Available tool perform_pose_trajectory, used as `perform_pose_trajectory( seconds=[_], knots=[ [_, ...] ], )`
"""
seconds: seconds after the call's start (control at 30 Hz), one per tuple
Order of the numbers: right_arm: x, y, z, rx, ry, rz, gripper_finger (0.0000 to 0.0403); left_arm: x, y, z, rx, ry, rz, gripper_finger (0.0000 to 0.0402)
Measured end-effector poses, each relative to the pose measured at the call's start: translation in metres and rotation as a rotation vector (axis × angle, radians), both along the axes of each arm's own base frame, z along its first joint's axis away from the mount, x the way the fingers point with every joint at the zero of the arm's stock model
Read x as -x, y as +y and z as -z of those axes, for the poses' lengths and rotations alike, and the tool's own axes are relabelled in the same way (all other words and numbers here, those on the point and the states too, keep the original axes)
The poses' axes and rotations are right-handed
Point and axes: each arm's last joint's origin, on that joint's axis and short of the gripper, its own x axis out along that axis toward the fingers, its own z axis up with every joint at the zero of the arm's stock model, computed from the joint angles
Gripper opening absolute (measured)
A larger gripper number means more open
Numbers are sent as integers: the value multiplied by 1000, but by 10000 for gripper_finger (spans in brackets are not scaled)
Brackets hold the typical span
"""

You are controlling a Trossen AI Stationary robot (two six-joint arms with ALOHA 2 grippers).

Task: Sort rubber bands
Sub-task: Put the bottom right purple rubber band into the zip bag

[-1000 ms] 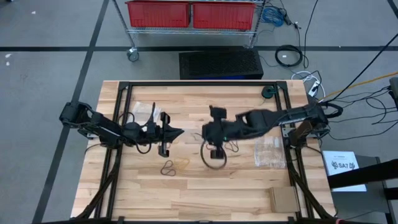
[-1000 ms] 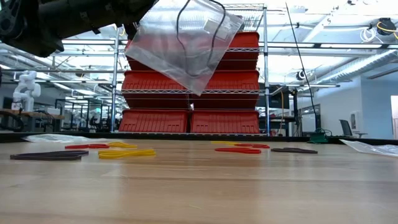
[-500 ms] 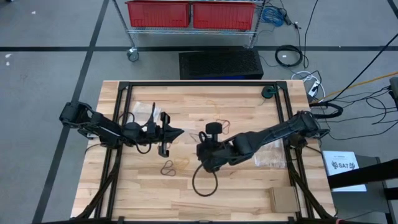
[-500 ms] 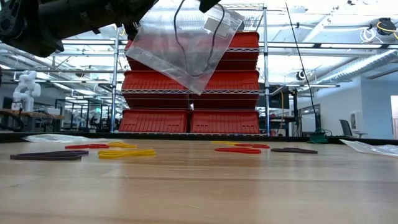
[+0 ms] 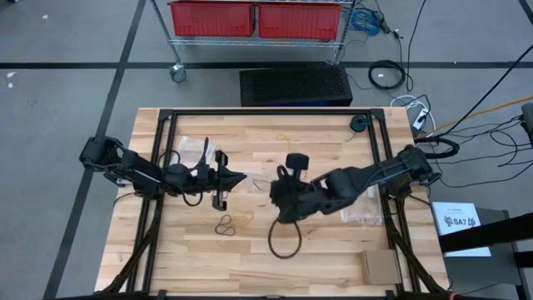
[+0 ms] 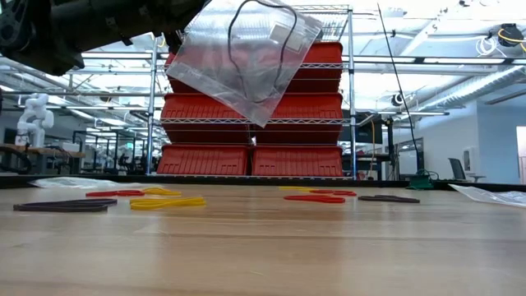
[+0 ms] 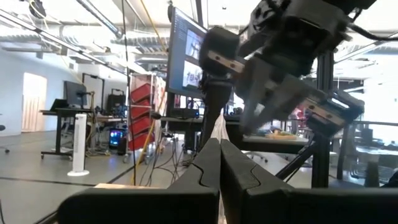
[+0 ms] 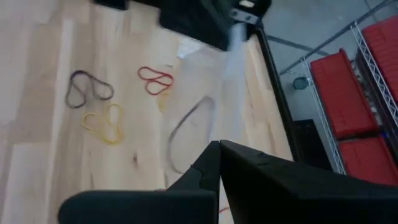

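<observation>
The left gripper (image 5: 239,177), pinched shut on a clear bag (image 6: 242,57), holds it up mid-table. The right gripper (image 8: 219,149), closed empty, hovers at its three o'clock. Rubber bands (image 5: 233,222) lie at six o'clock; next comes a pickup.

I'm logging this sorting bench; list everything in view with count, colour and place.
Thin floppy rubber bands: several; red, yellow, dark; lying on the table.
Clear plastic bag: one, held up by the left tool.
Flat clear bags: a few, on the table's left and right sides.
Wooden table: one, light planks.
Red bins: several, on the wire shelf behind.
Left tool: shut on the bag.
Right tool: shut, above the table's middle.
</observation>
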Motion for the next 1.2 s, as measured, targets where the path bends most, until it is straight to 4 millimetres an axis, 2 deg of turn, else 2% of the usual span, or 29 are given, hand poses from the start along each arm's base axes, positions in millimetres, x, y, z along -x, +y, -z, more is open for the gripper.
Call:
perform_pose_trajectory(
  seconds=[0.2, 0.33, 0.47, 0.7, 0.8, 1.07, 1.2],
  knots=[
    [-11, -26, 6, -31, 35, 23, 0, 0, 0, 0, 0, -1, 0, 0],
    [-21, -35, 10, -113, 24, -30, 0, 0, 0, 0, 0, 0, 0, 0],
    [-24, -36, 14, -146, 34, -53, 0, 0, 0, 0, -1, 4, 0, 0],
    [-15, -16, 1, -123, -25, -68, 0, -1, 0, 2, -3, 20, -5, 0],
    [-13, -12, 1, -126, -20, -73, 0, -1, 0, 2, -2, 21, -8, 0],
    [-15, -30, 3, -90, -1, 7, 0, -1, 0, 2, 1, 20, -10, 0],
    [-18, -35, 3, -134, -4, -8, 0, -1, 0, 2, 0, 20, -10, 0]
  ],
)
